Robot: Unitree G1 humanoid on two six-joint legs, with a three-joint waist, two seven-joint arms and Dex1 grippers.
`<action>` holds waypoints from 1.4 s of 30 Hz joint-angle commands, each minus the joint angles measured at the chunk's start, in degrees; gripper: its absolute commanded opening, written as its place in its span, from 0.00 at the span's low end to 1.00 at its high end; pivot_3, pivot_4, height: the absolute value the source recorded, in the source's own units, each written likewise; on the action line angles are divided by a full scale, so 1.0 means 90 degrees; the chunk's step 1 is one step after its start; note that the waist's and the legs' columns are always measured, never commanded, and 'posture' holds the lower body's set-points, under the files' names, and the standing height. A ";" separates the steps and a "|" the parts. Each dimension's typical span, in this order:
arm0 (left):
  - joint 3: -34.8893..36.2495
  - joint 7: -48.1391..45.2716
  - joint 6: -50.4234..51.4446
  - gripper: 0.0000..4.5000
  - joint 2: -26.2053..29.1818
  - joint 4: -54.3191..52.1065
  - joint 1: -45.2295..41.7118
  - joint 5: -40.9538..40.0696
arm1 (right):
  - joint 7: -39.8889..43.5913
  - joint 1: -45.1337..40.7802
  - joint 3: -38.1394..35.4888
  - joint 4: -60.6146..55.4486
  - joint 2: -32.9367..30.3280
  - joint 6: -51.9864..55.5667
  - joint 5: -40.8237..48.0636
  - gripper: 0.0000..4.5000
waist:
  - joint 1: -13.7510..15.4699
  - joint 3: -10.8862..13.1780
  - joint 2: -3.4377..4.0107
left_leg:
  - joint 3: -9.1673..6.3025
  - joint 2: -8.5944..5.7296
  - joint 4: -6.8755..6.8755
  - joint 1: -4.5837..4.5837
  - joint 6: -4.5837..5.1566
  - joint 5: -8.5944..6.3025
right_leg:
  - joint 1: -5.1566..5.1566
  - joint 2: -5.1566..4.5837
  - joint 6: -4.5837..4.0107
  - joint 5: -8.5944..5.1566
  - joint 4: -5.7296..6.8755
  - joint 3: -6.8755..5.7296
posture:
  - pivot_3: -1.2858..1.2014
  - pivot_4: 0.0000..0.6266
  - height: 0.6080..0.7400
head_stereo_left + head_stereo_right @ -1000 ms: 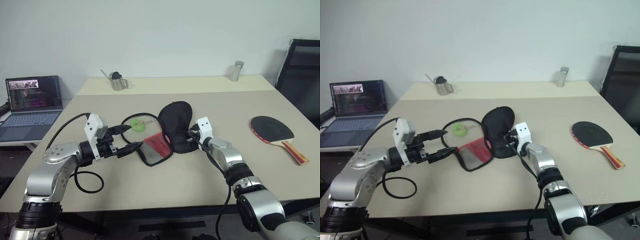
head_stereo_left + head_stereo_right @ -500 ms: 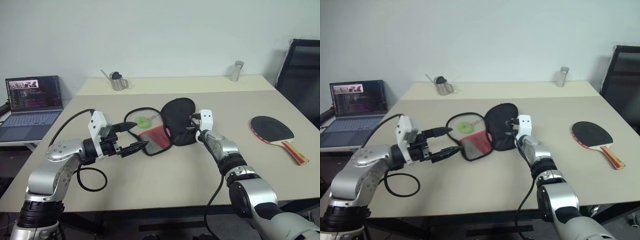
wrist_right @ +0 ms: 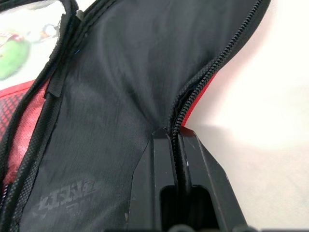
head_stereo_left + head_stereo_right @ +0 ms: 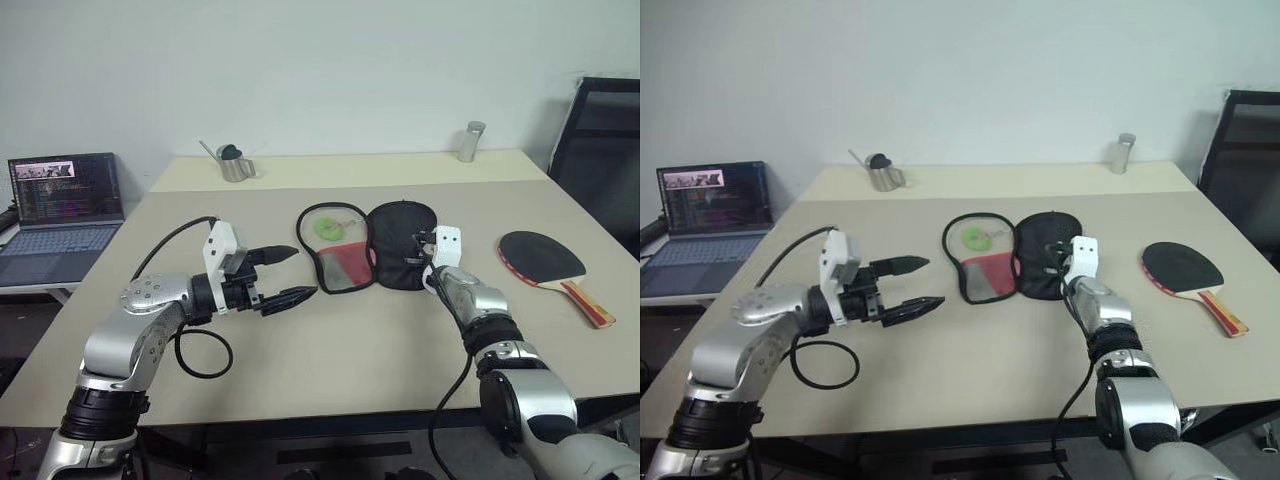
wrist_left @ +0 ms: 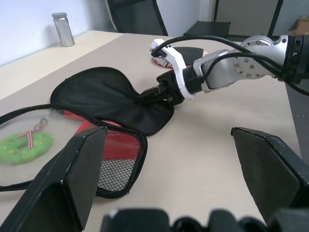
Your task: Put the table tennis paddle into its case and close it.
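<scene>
Two pincers over the beige table: right clamped on the case, left spread wide.

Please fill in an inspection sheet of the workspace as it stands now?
Surface: beige table, bare in front.
Job's things: case lies unzipped and spread open mid-table; table tennis paddle lies apart from it, toward the robot's right.
Clutter: metal pitcher and metal canister at the far edge.
Grippers: left gripper open, holding nothing; right gripper shut on the case's zipper edge.
Cables: black cable loops under the left arm.
Surroundings: open laptop at left, black chair at right, pale wall behind.
</scene>
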 commanded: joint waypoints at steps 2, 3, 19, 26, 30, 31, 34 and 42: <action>0.0015 -0.0047 -0.0110 1.00 -0.0023 -0.0043 -0.0156 0.0002 | 0.0337 0.0039 0.0185 -0.0396 -0.0125 0.0251 -0.0015 0.01 | -0.0002 0.0000 0.0000 | 0.0003 0.0002 0.0000 0.0001 0.0000 0.0000 | 0.0000 0.0001 0.0011 -0.0007 0.0000 0.0002 | 0.52 0.24 1.00; 0.0015 -0.0045 -0.0108 1.00 -0.0027 -0.0050 -0.0149 0.0001 | 0.0422 0.0036 0.0238 -0.0411 -0.0143 0.0241 -0.0043 0.01 | -0.0003 0.0000 0.0000 | 0.0004 0.0005 0.0000 0.0002 0.0000 0.0000 | 0.0000 0.0003 0.0012 -0.0007 0.0000 0.0002 | 0.52 0.24 1.00; 0.0101 0.0029 -0.0059 1.00 0.0052 -0.0247 0.0114 -0.0014 | 0.1439 0.0455 0.0769 -0.1280 -0.0591 0.0767 -0.0182 0.01 | -0.0002 0.0000 0.0000 | 0.0014 0.0023 -0.0001 0.0008 0.0000 -0.0001 | 0.0000 0.0018 0.0006 -0.0003 -0.0002 0.0010 | 0.52 0.24 1.00; 0.0051 0.0015 -0.0059 1.00 0.0045 -0.0214 0.0078 0.0009 | 0.1363 0.0463 0.0673 -0.1293 -0.0724 0.0872 -0.0188 0.01 | 0.0001 0.0000 0.0000 | 0.0014 0.0023 0.0000 0.0007 0.0000 -0.0001 | 0.0000 0.0018 0.0005 -0.0003 -0.0003 0.0010 | 0.52 0.24 1.00; 0.0030 -0.0005 -0.0061 1.00 0.0036 -0.0191 0.0062 0.0014 | 0.1310 0.0429 0.0615 -0.1251 -0.0729 0.0975 -0.0157 0.05 | 0.0005 0.0000 -0.0001 | 0.0014 0.0023 0.0000 0.0007 0.0000 -0.0001 | 0.0000 0.0018 0.0006 -0.0003 -0.0005 0.0010 | 0.52 0.24 1.00; 0.0023 -0.0007 -0.0066 1.00 0.0032 -0.0183 0.0056 0.0020 | 0.1318 0.0432 0.0612 -0.1264 -0.0729 0.1002 -0.0149 0.11 | 0.0005 0.0000 -0.0001 | 0.0014 0.0023 0.0000 0.0007 0.0000 -0.0001 | 0.0000 0.0018 0.0006 -0.0003 -0.0005 0.0010 | 0.52 0.24 1.00; 0.0014 0.0000 -0.0064 1.00 0.0018 -0.0195 0.0059 0.0022 | 0.1300 0.0495 0.0589 -0.1367 -0.0737 0.1082 -0.0121 0.31 | 0.0005 0.0000 -0.0001 | 0.0015 0.0023 0.0000 0.0007 0.0000 -0.0001 | 0.0000 0.0018 0.0006 -0.0003 -0.0004 0.0011 | 0.52 0.24 1.00; 0.0027 0.0043 -0.0056 1.00 0.0005 -0.0272 0.0137 0.0028 | 0.1222 0.0884 0.0438 -0.2176 -0.0992 0.1333 0.0005 0.92 | 0.0024 0.0000 -0.0001 | 0.0014 0.0023 0.0001 0.0007 0.0000 -0.0001 | 0.0002 0.0017 0.0006 -0.0002 -0.0008 0.0010 | 0.52 0.24 1.00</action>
